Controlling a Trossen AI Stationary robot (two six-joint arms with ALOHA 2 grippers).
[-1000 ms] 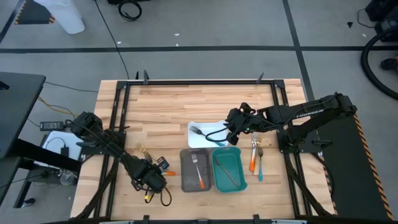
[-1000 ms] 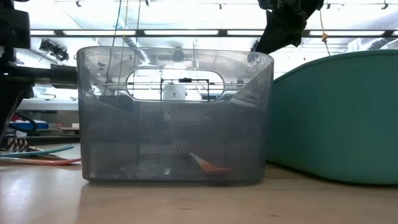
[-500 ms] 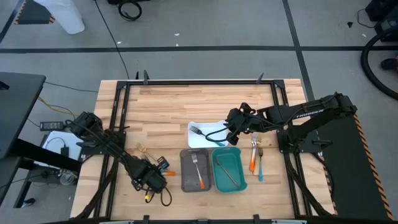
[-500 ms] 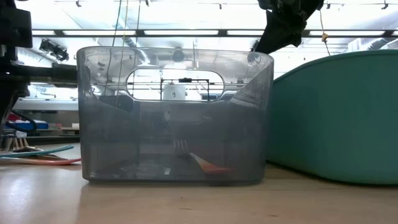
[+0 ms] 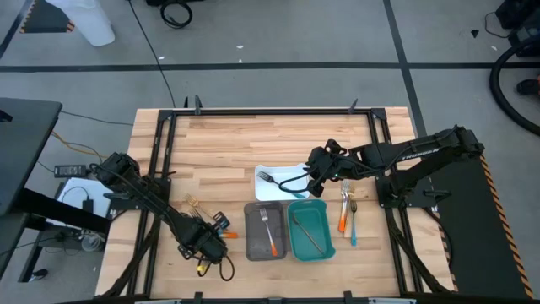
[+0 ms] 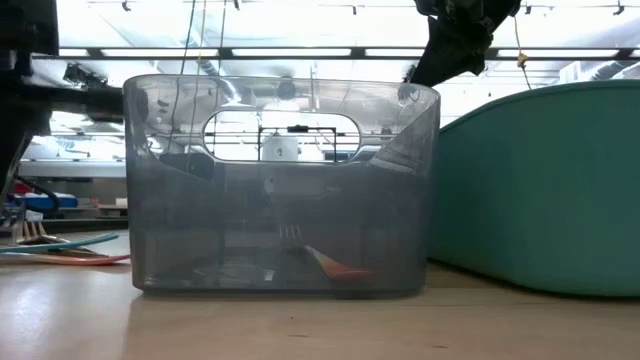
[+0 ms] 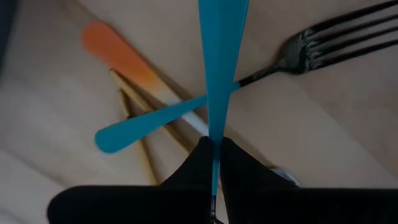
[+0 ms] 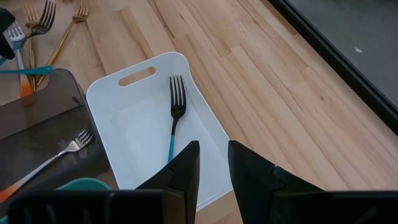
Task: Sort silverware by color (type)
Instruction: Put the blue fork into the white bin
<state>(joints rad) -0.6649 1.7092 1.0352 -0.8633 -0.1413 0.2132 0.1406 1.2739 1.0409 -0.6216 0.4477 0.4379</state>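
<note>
Left gripper point(image 7: 214, 146) has just pinched shut on a blue-handled utensil point(image 7: 221, 62) in our loose pile beside the grey tray point(image 5: 265, 230), and we judge a release back onto the table comes next.

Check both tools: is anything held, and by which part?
The left tool is shut on a teal handle; the piece's head is hidden. The right tool is open, holding nothing.
</note>
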